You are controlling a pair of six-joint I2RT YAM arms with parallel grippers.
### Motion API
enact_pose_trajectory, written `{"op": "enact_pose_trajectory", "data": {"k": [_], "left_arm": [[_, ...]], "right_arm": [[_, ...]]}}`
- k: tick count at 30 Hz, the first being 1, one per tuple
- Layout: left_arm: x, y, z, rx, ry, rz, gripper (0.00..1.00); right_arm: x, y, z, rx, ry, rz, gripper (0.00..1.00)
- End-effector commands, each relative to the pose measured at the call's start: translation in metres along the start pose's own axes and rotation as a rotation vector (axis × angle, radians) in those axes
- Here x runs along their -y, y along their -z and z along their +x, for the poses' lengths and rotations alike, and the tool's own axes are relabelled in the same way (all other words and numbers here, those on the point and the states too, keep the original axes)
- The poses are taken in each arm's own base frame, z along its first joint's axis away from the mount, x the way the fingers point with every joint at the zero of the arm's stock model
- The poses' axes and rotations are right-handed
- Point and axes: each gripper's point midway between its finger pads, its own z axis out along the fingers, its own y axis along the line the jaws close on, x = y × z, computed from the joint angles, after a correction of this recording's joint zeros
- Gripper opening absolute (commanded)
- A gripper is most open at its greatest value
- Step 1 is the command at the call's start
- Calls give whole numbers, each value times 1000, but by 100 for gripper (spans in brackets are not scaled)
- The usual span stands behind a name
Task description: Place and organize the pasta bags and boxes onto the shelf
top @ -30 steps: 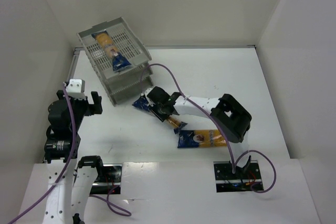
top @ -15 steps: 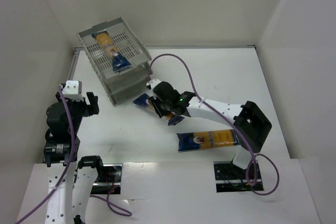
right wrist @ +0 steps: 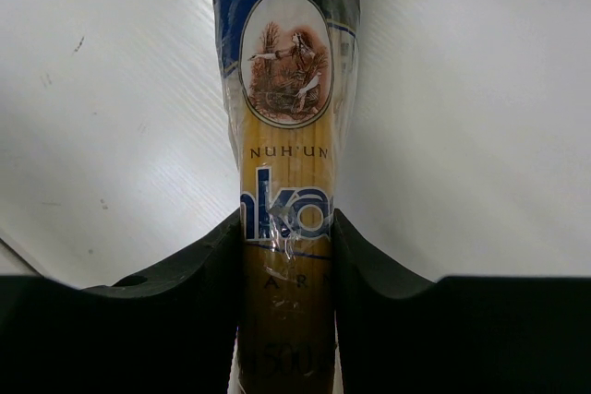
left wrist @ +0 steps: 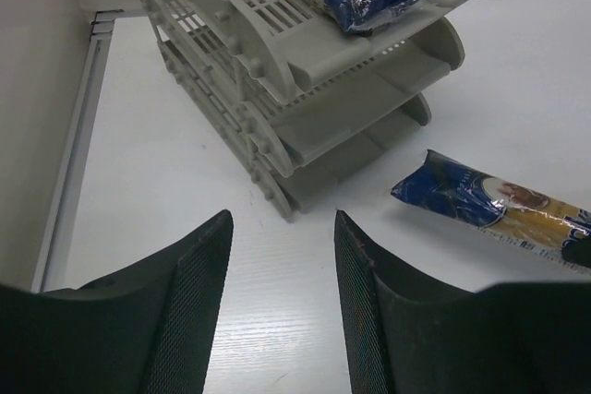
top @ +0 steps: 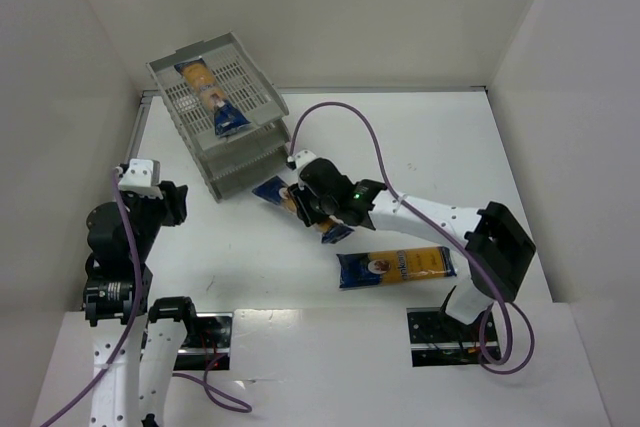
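Item: spaghetti packet (right wrist: 286, 136), long and narrow, with dark blue ends, an oval picture label and yellow strands showing through clear film. It is held slantwise just before the lower trays of the shelf (top: 175, 97), one blue end towards them; it is lifted clear of the table. Handling, by judgement: light; stiff along its length because the strands brace it, but brittle if bent or dropped on an end; the film is slick and crinkly and the gathered ends are soft. Best hold: across the narrow width near mid-length, firm but not crushing, so neither end droops. Holder: right gripper (right wrist: 288, 228), both fingers pressed against the packet's sides over the yellow stretch. Companion items: second packet (top: 208, 95) lying in the shelf's top tray; third packet (top: 397, 266) flat on the table, well apart from the shelf, nearer the arm bases. Left gripper (left wrist: 282, 228): jaws apart with nothing between them, hanging to the left of the shelf and facing it.
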Motion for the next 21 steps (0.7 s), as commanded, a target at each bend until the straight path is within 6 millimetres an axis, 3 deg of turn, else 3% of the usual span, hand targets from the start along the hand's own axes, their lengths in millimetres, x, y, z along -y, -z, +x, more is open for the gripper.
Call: {"op": "enact_pose_trajectory", "data": {"k": [1, 7, 9, 13, 21], "left_arm": [[5, -1, -10, 46, 22, 25, 56], [4, -3, -8, 37, 24, 25, 59], [4, -3, -8, 37, 24, 25, 60], [4, -3, -8, 37, 24, 25, 60], [1, -1, -10, 47, 24, 6, 61]], "right_arm": [[-26, 49, -88, 304, -56, -76, 0], [-30, 83, -141, 465, -105, -85, 0], [-31, 78, -155, 489, -89, -73, 0], [-36, 49, -167, 464, -48, -57, 0], [-41, 28, -216, 540, -33, -15, 0]]}}
